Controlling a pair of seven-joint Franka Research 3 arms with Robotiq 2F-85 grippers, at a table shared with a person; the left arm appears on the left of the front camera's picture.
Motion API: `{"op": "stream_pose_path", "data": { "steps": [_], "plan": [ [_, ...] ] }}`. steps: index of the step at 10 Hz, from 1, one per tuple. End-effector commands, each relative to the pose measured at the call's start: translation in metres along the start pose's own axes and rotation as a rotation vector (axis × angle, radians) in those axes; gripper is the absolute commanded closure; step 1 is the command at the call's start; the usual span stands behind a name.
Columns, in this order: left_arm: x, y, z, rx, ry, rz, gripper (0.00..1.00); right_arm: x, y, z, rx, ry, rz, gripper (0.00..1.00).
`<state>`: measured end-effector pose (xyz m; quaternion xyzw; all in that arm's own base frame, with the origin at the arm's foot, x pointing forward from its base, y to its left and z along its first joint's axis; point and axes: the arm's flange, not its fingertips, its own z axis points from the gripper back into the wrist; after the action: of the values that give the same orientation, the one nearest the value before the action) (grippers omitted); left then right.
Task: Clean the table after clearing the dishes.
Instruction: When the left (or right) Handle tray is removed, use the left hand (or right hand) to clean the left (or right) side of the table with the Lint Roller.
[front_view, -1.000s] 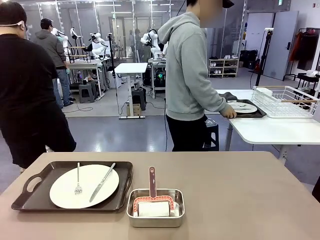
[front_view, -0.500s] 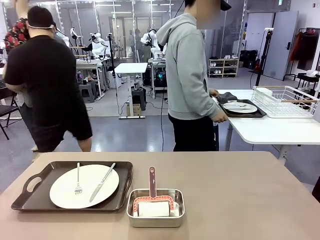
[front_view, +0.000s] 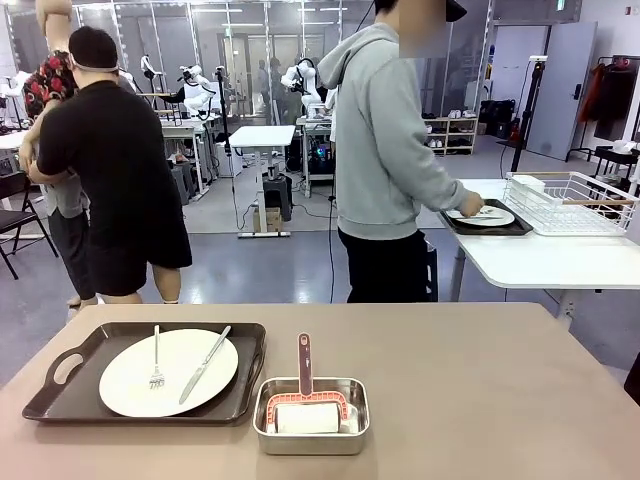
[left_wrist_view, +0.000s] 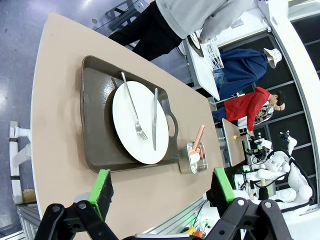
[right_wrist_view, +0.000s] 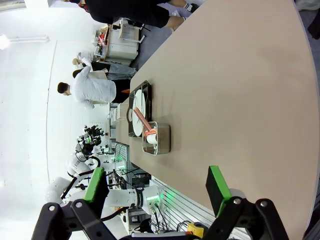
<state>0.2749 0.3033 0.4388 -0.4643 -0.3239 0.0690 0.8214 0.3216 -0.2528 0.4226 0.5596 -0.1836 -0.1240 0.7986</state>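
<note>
On the brownish table (front_view: 480, 390), at its left, a dark tray (front_view: 60, 385) carries a white plate (front_view: 168, 372) with a fork (front_view: 156, 360) and a knife (front_view: 205, 363). A second plate (front_view: 482, 216) lies on a dark tray on the white side table, where a person in a grey hoodie has a hand on it. My left gripper (left_wrist_view: 162, 187) hangs open high above the table, off the end of the tray (left_wrist_view: 95, 120) and plate (left_wrist_view: 137, 122). My right gripper (right_wrist_view: 155, 184) is also open, above bare table (right_wrist_view: 240, 90), with nothing between its fingers.
A small steel pan (front_view: 310, 415) holding a red-handled roller sits near the front edge, right of the tray; it also shows as the pan (left_wrist_view: 194, 157) and pan (right_wrist_view: 157, 138) in the wrist views. A white wire rack (front_view: 570, 203) stands on the side table. Another person in black stands back left.
The person in black has walked away from the table's left end toward the back. The person in grey has shifted a hand over the far plate. Nothing on the brown table moved.
</note>
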Motion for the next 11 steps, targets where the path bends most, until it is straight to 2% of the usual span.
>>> {"op": "stream_pose_path", "data": {
  "steps": [1,6,7,8,11],
  "plan": [
    [0.000,-0.001,0.002,-0.003,0.001,-0.001,0.00,-0.002,0.002,0.002,0.006,0.000,0.005,0.00],
    [0.000,-0.001,0.002,-0.003,0.001,-0.001,0.00,0.000,0.000,0.000,0.000,0.000,0.000,0.00],
    [0.000,-0.001,0.002,-0.003,0.001,-0.001,0.00,0.007,0.040,-0.020,-0.037,0.087,0.166,0.00],
    [0.000,-0.001,0.002,-0.003,0.001,-0.001,0.00,0.014,0.078,-0.061,-0.074,0.181,0.286,0.00],
    [0.000,-0.001,0.002,-0.003,0.001,-0.001,0.00,0.017,0.161,-0.211,-0.261,0.544,0.566,0.00]
  ]
}}
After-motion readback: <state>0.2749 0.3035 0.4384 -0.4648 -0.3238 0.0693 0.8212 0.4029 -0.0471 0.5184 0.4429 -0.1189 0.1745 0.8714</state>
